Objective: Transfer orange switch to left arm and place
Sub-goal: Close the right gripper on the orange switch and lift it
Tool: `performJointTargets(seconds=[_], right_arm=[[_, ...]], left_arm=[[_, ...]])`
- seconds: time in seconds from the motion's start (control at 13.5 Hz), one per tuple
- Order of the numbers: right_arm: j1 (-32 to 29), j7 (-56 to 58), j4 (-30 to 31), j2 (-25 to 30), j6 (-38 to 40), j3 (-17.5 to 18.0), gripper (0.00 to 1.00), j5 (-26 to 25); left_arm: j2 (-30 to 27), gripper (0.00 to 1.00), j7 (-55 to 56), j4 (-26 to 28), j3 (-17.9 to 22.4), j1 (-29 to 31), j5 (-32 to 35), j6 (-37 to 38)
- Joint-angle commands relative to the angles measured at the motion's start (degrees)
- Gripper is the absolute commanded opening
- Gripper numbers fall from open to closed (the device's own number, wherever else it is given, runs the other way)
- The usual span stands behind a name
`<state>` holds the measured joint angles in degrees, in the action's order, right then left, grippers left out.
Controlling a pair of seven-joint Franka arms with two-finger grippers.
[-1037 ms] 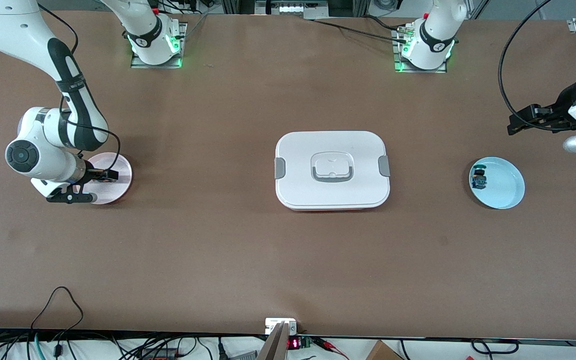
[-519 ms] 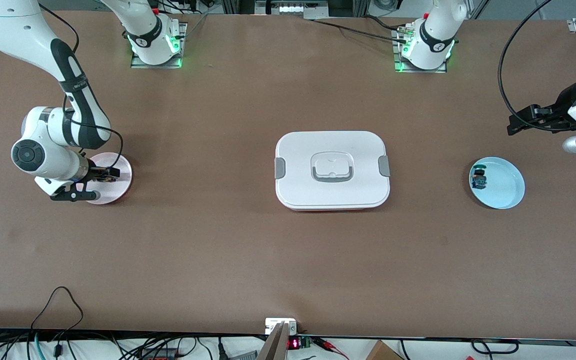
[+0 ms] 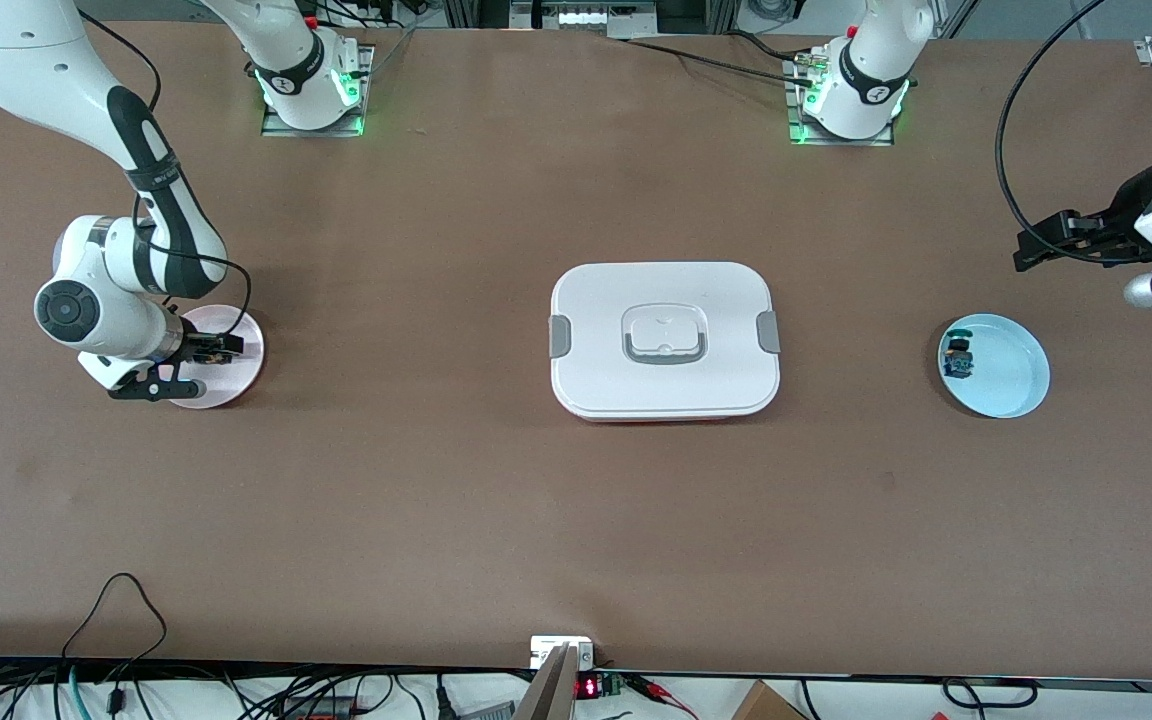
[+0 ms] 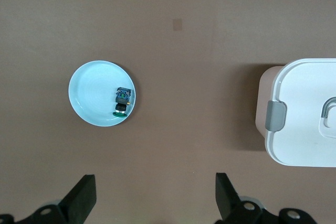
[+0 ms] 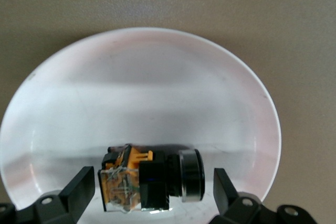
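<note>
Right wrist view, orange switch (image 5: 149,178) in pink plate (image 5: 157,82) (on its side)

a broad brown table (image 3: 416,500) carries three things set well apart in a row. at its middle sits the box (image 3: 664,340) — white, lid on, with grey side clips. toward the right arm's end lies a pink plate (image 3: 236,352), partly covered from above. toward the left arm's end lies a light-blue plate (image 3: 1006,372). two arm bases — bolted along the edge farthest from the front camera — stand on metal mounting plates (image 3: 278,124).
</note>
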<state>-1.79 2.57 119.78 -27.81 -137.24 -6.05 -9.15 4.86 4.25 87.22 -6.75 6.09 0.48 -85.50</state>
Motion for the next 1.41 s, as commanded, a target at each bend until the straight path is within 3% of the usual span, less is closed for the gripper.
performJointTargets(seconds=[0.0,0.07,0.15,0.22,0.3,0.59,1.04,1.33], right_arm=[[-0.76,0.33,0.63,0.12,-0.93,0.25,0.95,-0.96],[-0.76,0.33,0.63,0.30,-0.40,0.25,0.74,-0.96],[-0.76,0.33,0.72,0.56,0.56,0.25,0.38,-0.96],[-0.76,0.33,0.46,1.00,1.87,0.25,0.21,-0.96],[-0.50,0.68,-0.16,1.26,2.76,0.34,0.10,-0.87],[-0.50,0.60,-3.05,3.81,9.15,0.86,0.04,0.19],[0.38,0.60,-21.14,7.42,34.64,6.57,0.04,3.88],[1.26,0.68,-23.28,9.96,37.31,6.93,0.03,6.41]], left_arm=[[0.15,1.00,-0.04,-0.39,-0.28,0.23,0.84,0.34],[0.24,1.00,-0.04,-0.39,-0.28,0.23,0.84,0.34],[0.24,1.00,-0.04,-0.30,-0.28,0.23,0.84,0.34],[0.24,1.00,-0.04,-0.30,-0.28,0.23,0.84,0.34],[0.24,1.00,-0.04,-0.30,-0.28,0.32,0.84,0.34],[0.32,1.00,-0.04,-0.30,-0.28,0.23,0.84,0.34],[0.32,1.00,-0.04,-0.30,-0.28,0.32,0.84,0.34],[0.59,1.00,-0.04,-0.30,-0.28,0.23,0.84,0.34]])
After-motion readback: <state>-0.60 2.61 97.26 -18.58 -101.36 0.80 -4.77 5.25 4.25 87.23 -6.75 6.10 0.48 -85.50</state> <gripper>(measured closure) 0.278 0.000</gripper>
